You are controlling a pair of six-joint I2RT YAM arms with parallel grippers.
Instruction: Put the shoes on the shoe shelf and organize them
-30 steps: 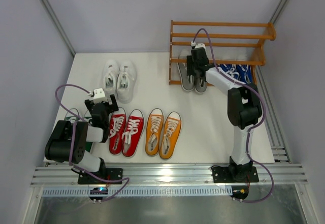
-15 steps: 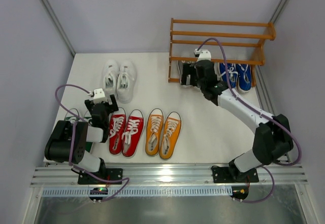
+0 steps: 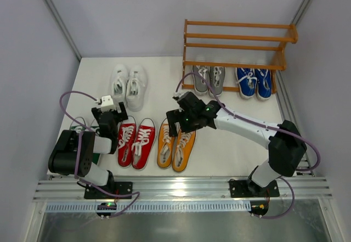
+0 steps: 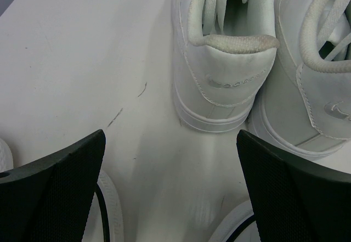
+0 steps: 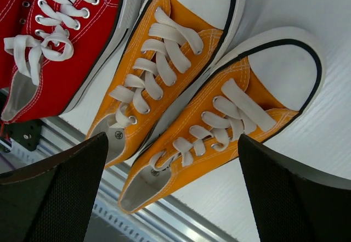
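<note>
- Right gripper (image 3: pixel 178 122): jaws are spread wide and nothing is held. It is poised over the toe end of the orange pair (image 3: pixel 176 144).
- Key relation: in the top view the orange pair lies just toward 6 o'clock of the right gripper, almost directly beneath it. The two shoes are set side by side and touching, with the long axis running 12 to 6, toes at 12 and heels at 6.
- In the right wrist view the laces are seen between and ahead of the spread fingers (image 5: pixel 60 192), so the jaw line is judged to run across the pair.
- Nearer arm: the right. The left gripper (image 3: pixel 111 110) is also spread and empty, and is pointed at the heels of the white pair (image 4: pixel 225 61) at its 12 o'clock.
- Neighbours: the red pair (image 3: pixel 135 142) lies just beside the orange pair at 9 o'clock. A closing finger is judged likely to brush it. The green pair (image 3: pixel 81 124) is mostly hidden under the left arm.
- Shoe shelf (image 3: pixel 238 34): it is seen at 1 o'clock of the orange pair, well apart. On its bottom tier the grey pair (image 3: pixel 209 78) and the blue pair (image 3: pixel 255 82) are seated, and the two upper tiers are bare.
- The way across the table (image 3: pixel 159 77) to the shelf is judged unobstructed.
</note>
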